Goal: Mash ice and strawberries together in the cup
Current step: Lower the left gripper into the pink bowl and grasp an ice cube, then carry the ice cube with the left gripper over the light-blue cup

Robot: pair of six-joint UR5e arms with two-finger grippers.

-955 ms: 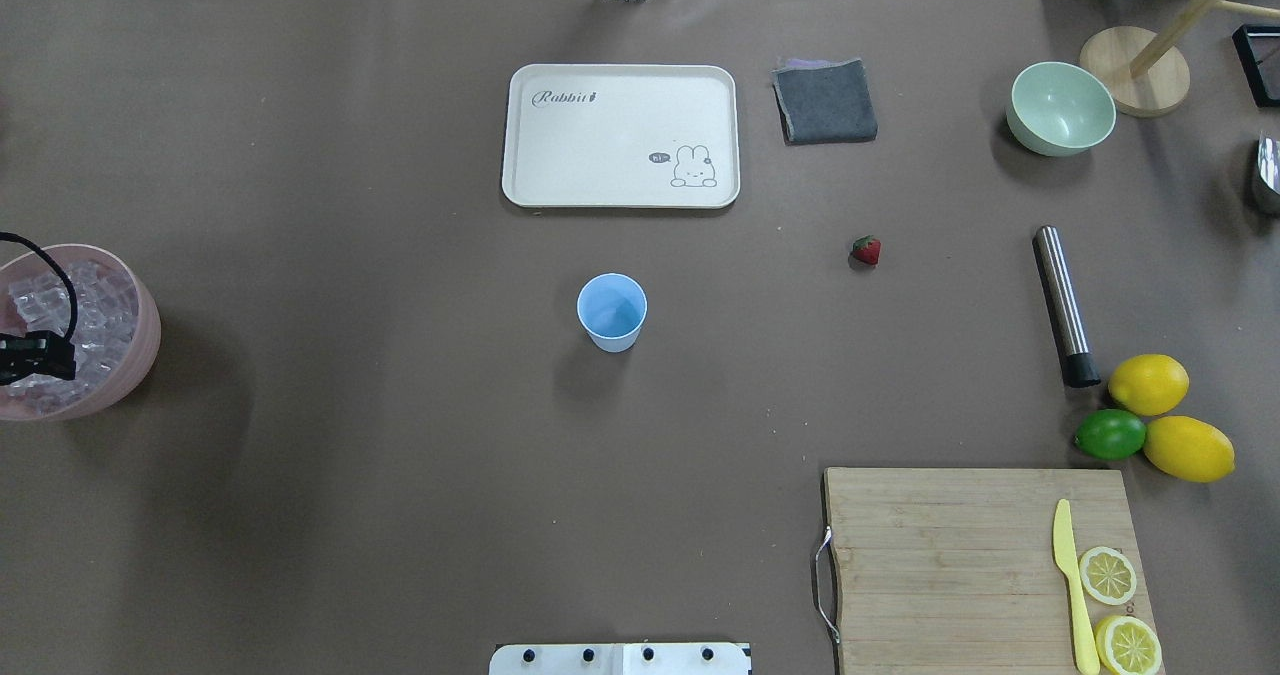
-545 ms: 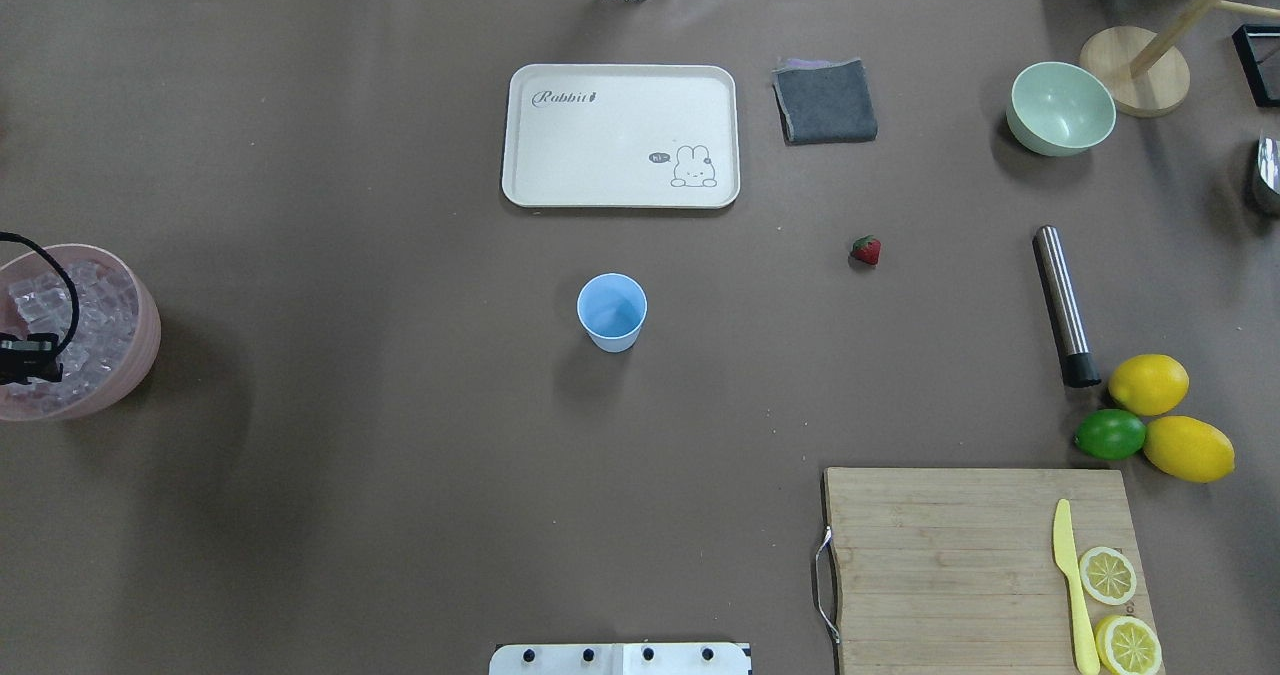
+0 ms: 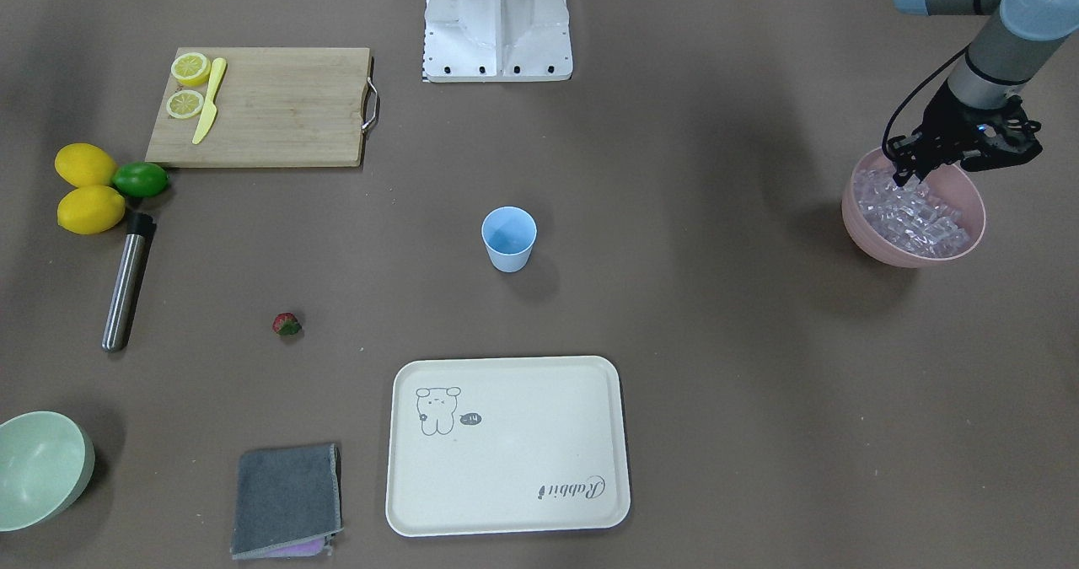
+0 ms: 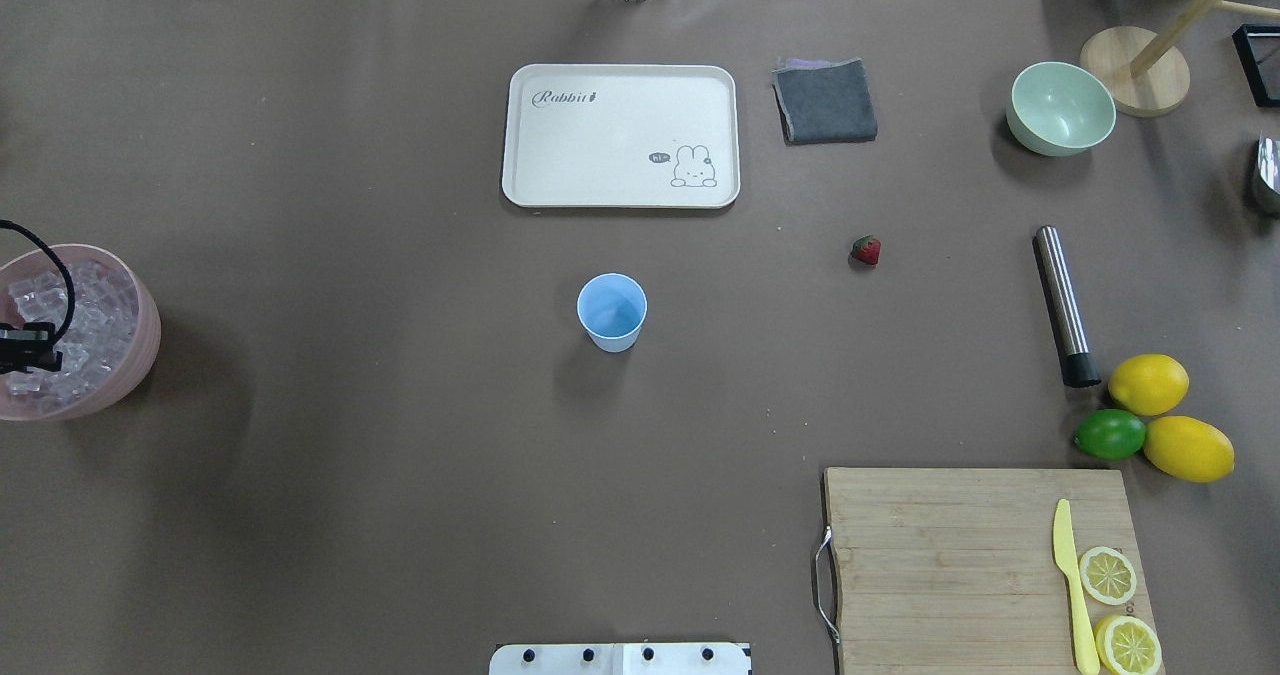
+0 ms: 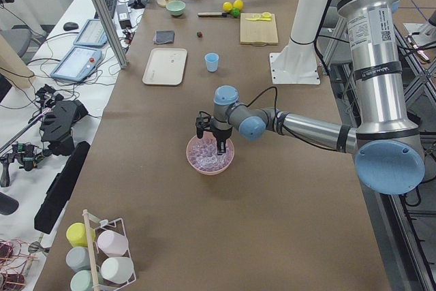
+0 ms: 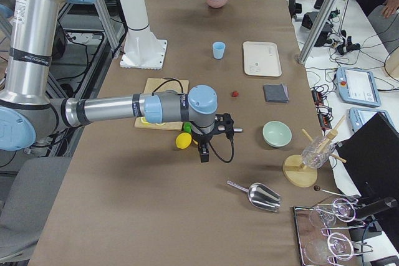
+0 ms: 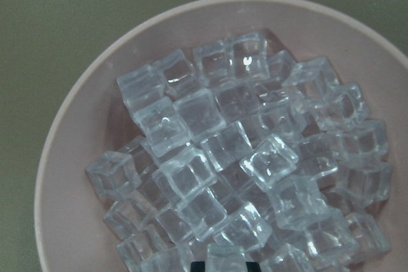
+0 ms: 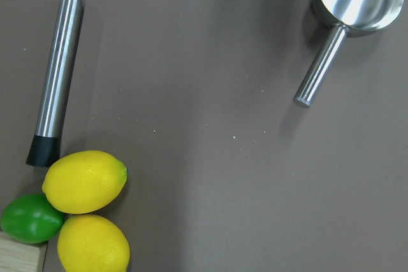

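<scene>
Checking the left end first: which way does the ice (image 7: 210,151) lie from the left jaws? (Spotter)

Straight below. The left wrist view looks down on cubes heaped in the pink bowl (image 3: 910,257). The front view puts the jaws over the bowl's robot-side rim, tips low, at or just above the heap. (Recorder)

Spread or pinched? (Spotter)

Pinched. 2 dark fingertips show at the bottom edge of the wrist view, with a cube between them. A cube is most likely held. (Recorder)

And the cup? (Spotter)

The cup (image 4: 611,313) stands upright mid-surface (image 4: 400,455), well apart from the bowl, off toward the robot's right. No ice is visible inside it. My read: the carry runs sideways along the surface, from the left end to the centre. Cubes have no long axis to line up, so any approach angle should serve. (Recorder)

Strawberry? (Spotter)

1 strawberry (image 4: 866,250) lies on the right half of the surface, between the cup and the steel rod (image 4: 1063,305), and farther from the robot than the cup. The right arm is clearly nearer. The right jaws hang near the 2 lemons (image 8: 85,181) and the lime (image 8: 30,218), by the rod's black end. Their state: cannot tell, since only the side view shows them. Likely split: left arm for ice, right arm for the berry. (Recorder)
</scene>
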